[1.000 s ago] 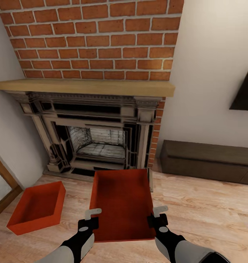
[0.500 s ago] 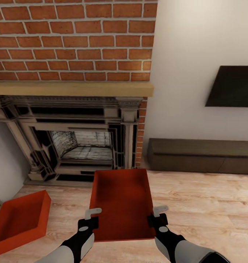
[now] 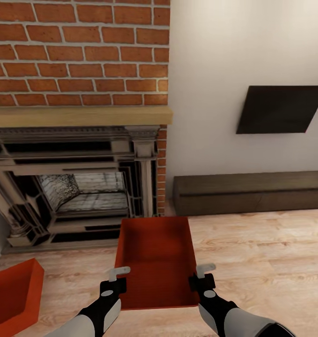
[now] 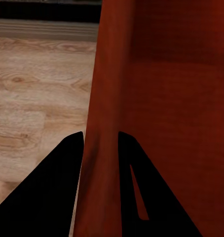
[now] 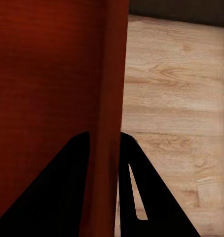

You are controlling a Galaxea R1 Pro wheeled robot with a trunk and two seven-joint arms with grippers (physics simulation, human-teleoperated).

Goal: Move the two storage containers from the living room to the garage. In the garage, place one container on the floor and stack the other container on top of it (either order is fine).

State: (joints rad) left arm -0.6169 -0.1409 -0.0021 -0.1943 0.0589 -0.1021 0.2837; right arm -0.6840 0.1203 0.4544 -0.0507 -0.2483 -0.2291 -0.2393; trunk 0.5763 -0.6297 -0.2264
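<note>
I hold one orange-red storage container [image 3: 156,260] in front of me above the light wood planks of the living room. My left gripper [image 3: 118,277] is shut on its left wall, and my right gripper [image 3: 202,276] is shut on its right wall. In the left wrist view the dark fingers [image 4: 67,168] pinch the thin orange wall [image 4: 104,148]. The right wrist view has the fingers [image 5: 136,173] clamped on the wall [image 5: 109,138] in the same way. The second storage container [image 3: 11,292] lies on the planks at the far left, cut off by the picture's edge.
An ornate dark fireplace [image 3: 75,187] under a wooden mantel [image 3: 79,114] and red brick chimney [image 3: 79,51] stands ahead on the left. A long dark brown chest [image 3: 252,192] lies against the pale wall on the right, below a dark wall panel [image 3: 280,108].
The whole view has swung to the right: fireplace and floor container slid left, chest and wall panel came further in. The held container and both grippers keep their place in the picture.
</note>
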